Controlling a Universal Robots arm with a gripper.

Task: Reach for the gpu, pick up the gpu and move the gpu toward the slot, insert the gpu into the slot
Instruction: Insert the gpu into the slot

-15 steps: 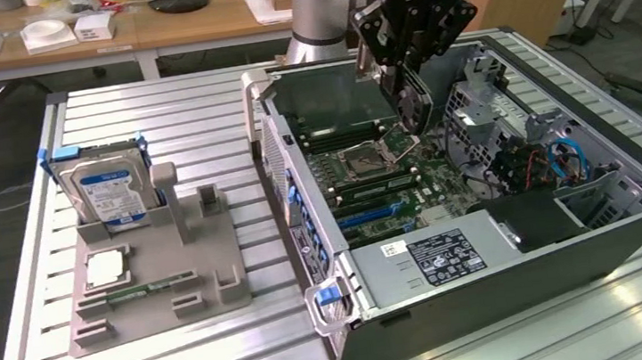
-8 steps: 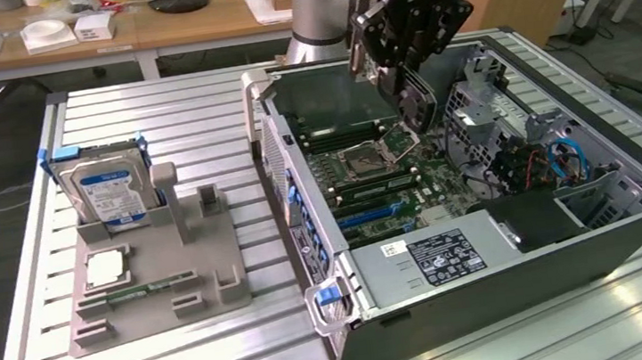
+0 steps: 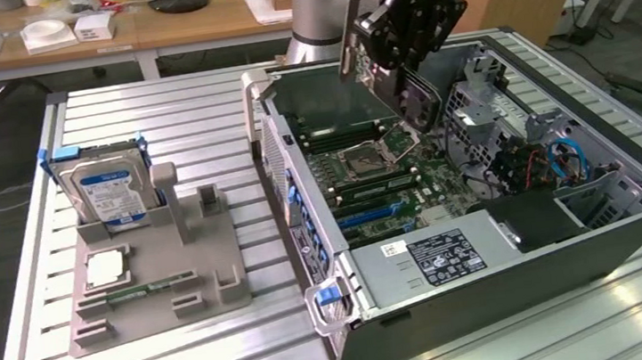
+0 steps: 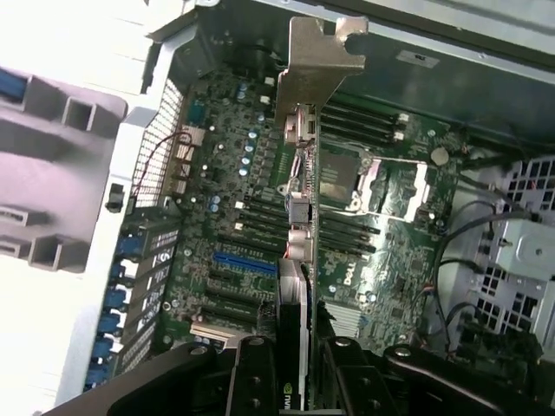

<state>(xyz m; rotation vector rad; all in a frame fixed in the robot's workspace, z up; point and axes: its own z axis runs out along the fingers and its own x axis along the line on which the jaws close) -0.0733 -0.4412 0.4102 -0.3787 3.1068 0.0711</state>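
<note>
Hidden or cut off:
- gpu (image 3: 407, 90) is half covered by the gripper (image 3: 397, 47) in the exterior view. Only its silver bracket edge and lower dark part show.
- In the wrist view the gpu (image 4: 305, 130) is seen edge-on, bracket end farthest from the camera. Its faces can't be read, and its near end disappears between the black fingers (image 4: 256, 381).
- Gripper (image 4: 299, 386) body is cropped at the frame edge.
- The card crosses the middle of the motherboard and masks a strip of it.
- One end of the blue slot (image 4: 245, 263) runs up to the card's edge.

Jaws: clamped on the gpu, one on each face.

The gpu hangs above the open computer case (image 3: 487, 279), over the processor socket (image 3: 364, 159) area, clear of the board. The slot (image 3: 369, 215) lies apart from it, nearer the case's rear, unoccupied.

Around:
- Black memory slots (image 4: 364, 121) flank the socket (image 4: 368, 186).
- Blue cable (image 3: 566, 159) loops in the drive bay on the exterior view's right.
- On the tabletop (image 3: 172, 357), at the exterior view's left, a grey fixture (image 3: 188, 275) holds an upright hard drive (image 3: 107, 189) and a processor chip (image 3: 107, 267).
- Green memory stick (image 3: 130, 292) is barely legible.
</note>
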